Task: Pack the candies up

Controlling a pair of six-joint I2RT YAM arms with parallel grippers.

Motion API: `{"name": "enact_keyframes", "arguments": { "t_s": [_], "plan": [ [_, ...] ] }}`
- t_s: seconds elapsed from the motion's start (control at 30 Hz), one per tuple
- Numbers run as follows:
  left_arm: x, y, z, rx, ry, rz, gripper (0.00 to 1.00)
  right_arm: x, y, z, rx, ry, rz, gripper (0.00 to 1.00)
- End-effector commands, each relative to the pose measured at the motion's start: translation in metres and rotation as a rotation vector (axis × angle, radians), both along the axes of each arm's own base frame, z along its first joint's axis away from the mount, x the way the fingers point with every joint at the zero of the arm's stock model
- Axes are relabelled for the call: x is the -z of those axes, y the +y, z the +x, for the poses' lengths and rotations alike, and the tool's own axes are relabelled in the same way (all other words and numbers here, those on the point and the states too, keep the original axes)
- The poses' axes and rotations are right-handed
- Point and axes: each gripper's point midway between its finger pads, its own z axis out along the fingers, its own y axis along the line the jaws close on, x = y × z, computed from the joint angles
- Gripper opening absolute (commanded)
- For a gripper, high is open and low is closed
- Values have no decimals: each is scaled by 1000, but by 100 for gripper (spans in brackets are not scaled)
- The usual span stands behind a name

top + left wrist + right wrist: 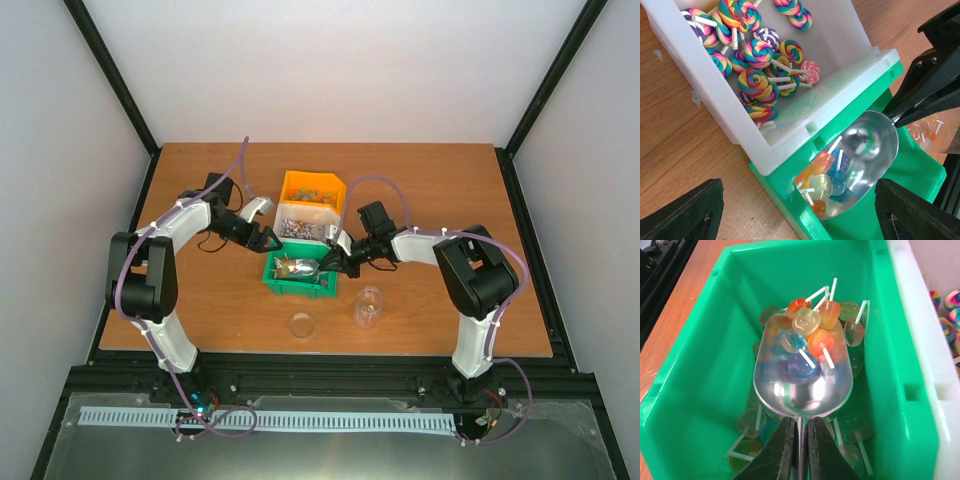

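The candies here are small see-through jelly lollipops on white sticks, orange, yellow and blue. Several lie in the silver scoop (pixel 802 382), heaped at its tip (pixel 807 335), and more lie under it on the floor of the green bin (pixel 685 390). My right gripper (pixel 800 422) is shut on the scoop's thin handle and holds the bowl low inside the bin. My left gripper (pixel 797 200) hangs open over the green bin's back left corner, beside the scoop (pixel 865 150), and holds nothing.
A white bin (pixel 715 100) of rainbow swirl lollipops (pixel 757 55) touches the green bin, and an orange bin (pixel 300 180) stands behind it. A small clear jar (pixel 368 308) and its round lid (pixel 302 324) stand on the wood in front of the bins.
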Motion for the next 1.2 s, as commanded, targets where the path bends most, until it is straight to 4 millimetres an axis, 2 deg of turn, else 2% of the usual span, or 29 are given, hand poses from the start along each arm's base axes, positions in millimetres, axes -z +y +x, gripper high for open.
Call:
{"name": "enact_keyframes", "arguments": {
  "t_s": [0.0,0.3,0.5,0.73,0.93,1.17],
  "plan": [
    [-7,0,9,-15,-15,-9,84,-15,11,8,-3,-41,77,3],
    [-5,1,8,-16,-10,-11,84,-21,22,6,-14,-54,97,3],
    [-6,1,8,-17,-11,-14,84,-17,6,2,-13,-44,112,3],
    [-9,4,10,-30,-11,-23,84,-36,-8,0,-1,-88,139,3],
    [-11,5,9,-38,-4,-46,85,-43,-18,-2,17,-84,155,3],
    [-28,7,11,-45,-35,-95,87,-50,-28,-2,30,-74,183,3]
  ]
}}
